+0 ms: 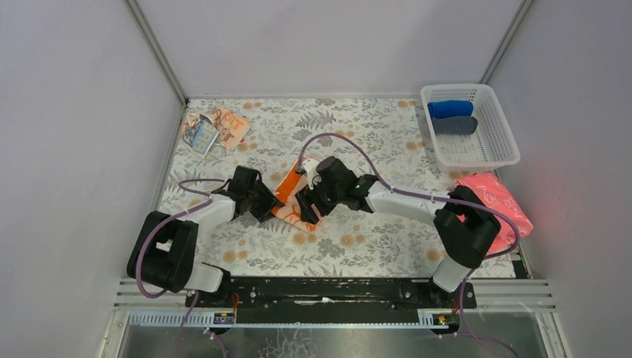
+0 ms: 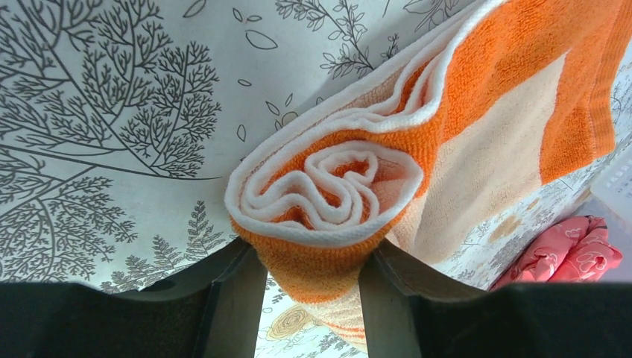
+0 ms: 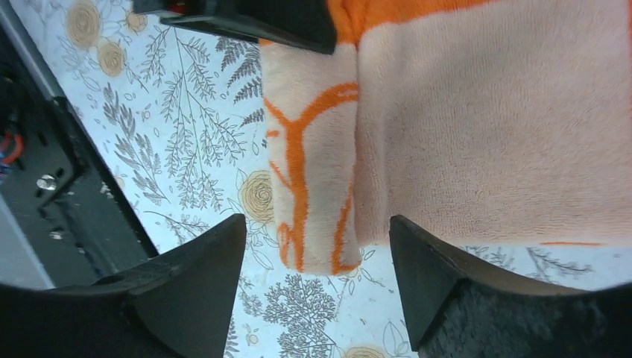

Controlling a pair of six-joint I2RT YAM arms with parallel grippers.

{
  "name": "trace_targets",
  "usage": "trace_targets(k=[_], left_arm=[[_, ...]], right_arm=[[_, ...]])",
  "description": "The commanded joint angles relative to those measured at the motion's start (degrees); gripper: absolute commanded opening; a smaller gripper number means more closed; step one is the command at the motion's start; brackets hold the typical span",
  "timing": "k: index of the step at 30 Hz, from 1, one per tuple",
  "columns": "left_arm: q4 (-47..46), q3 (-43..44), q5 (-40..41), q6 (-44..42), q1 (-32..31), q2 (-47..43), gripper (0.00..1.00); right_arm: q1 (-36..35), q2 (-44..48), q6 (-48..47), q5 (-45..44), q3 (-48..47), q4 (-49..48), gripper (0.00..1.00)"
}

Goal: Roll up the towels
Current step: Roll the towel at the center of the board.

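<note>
The orange-bordered towel [image 1: 286, 192] lies mid-table, partly rolled. In the left wrist view its rolled end [image 2: 328, 194] shows a spiral of white and orange layers. My left gripper [image 2: 313, 276] is shut on the underside of that roll, and both fingers press into the cloth. My right gripper [image 3: 317, 227] stands open over the towel's other side. A cream strip with orange lines [image 3: 305, 194] hangs between its fingers, and neither finger grips it. In the top view the two grippers [image 1: 262, 201] [image 1: 309, 205] face each other across the towel. The second towel, pale peach with print [image 1: 216, 128], lies crumpled at the far left.
A white basket [image 1: 498, 153] at the far right holds a blue roll [image 1: 450, 109] and a dark grey roll [image 1: 454, 125]. A pink cloth [image 1: 495, 200] lies below the basket, near the right arm. The arms' base rail [image 1: 328, 289] runs along the near edge.
</note>
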State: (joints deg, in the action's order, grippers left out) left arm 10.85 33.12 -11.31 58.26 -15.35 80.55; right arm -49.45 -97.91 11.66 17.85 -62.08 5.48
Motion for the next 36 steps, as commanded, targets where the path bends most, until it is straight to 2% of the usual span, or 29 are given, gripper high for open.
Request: trace_targets(k=[1,4,9,16,23,30,32,36], left_arm=[[5.21,0.03,4.48,-2.93,0.23,2.52,0.44],[5.56,0.27,4.5,-3.14,0.24,2.55,0.44],[5.72,0.45,4.32,-3.37,0.24,2.78,0.45],[6.07,0.58,4.37,-3.5,0.24,2.53,0.45],[6.33,1.36,4.53,-3.86,0.24,2.81,0.45],[7.28,3.11,5.15,-4.03,0.19,2.85,0.47],[7.83,3.58,5.5,-3.9,0.24,2.37,0.48],[8.94,3.6,6.15,-3.59,0.24,0.27,0.5]], right_arm=[[-5.96,4.84,-11.27,-14.22,-1.27,-0.55,0.77],[-9.9,4.62,-14.05,-15.83,-1.07,-3.18,0.76],[-12.66,-0.14,-16.95,-19.19,-2.06,-4.71,0.73],[-13.46,-7.18,-18.74,-24.79,-1.18,-4.16,0.73],[-13.5,-10.06,-18.91,-28.25,1.59,-1.41,0.7],[-13.88,-11.87,-17.03,-30.22,3.44,2.32,0.57],[-13.89,-11.95,-16.09,-29.62,4.09,2.94,0.5],[-13.78,-10.53,-13.34,-21.12,5.17,2.8,0.22]])
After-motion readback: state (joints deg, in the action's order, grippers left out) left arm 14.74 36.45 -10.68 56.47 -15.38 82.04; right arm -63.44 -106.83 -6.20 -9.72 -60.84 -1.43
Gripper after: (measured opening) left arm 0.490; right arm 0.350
